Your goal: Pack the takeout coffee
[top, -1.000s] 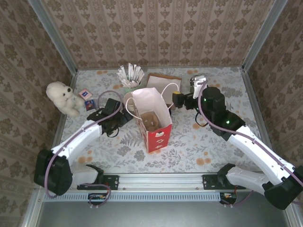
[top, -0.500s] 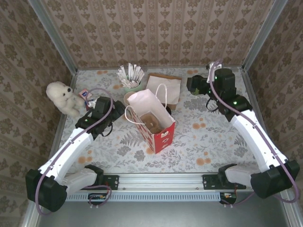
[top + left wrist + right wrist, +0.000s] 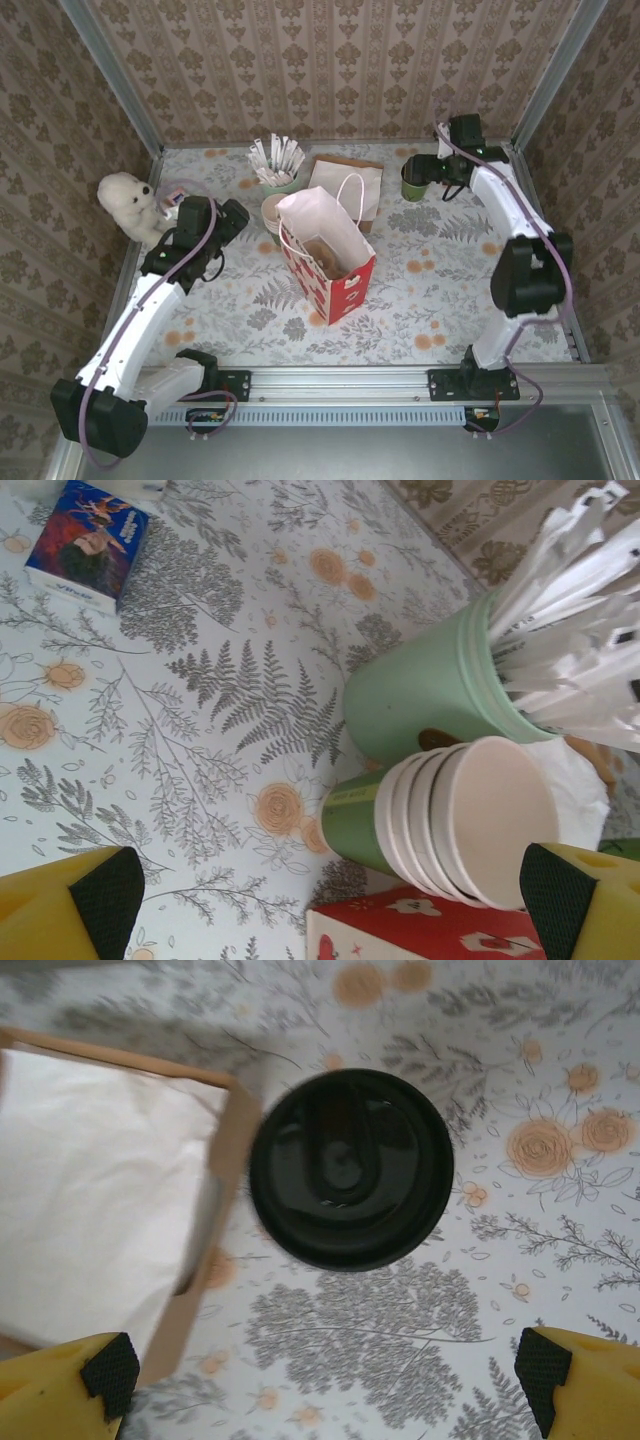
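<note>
The right gripper (image 3: 328, 1380) points down at the table (image 3: 560, 1050), its two yellow, black-tipped fingers (image 3: 108, 1375) spread wide and holding nothing. Between them, touching neither, stands the coffee cup (image 3: 350, 1165). This close view from above gives its round black lid (image 3: 300, 1220) and nothing of its side. Just beside the cup's left edge is a shallow brown tray (image 3: 215, 1150) lined with white paper.

The overhead camera shows the cup's dark green side. It also places the cup at the far right of the flowered table, with the right arm stretched out to it.

The left gripper (image 3: 330, 900) is also spread wide and empty, hanging over the table at a tilt. Ahead of its fingers stands a stack of lidless green cups (image 3: 440, 820) with cream insides, upright on the table. Behind that is a pale green pot (image 3: 420, 705) of white sticks (image 3: 570, 610), and a small printed box (image 3: 88, 540) lies well apart.

From overhead, a red-and-white paper bag (image 3: 335, 262) stands open mid-table between the two arms, well apart from the coffee cup. Something brown lies inside it that cannot be made out. A white toy bear (image 3: 130, 205) sits at the far left.
</note>
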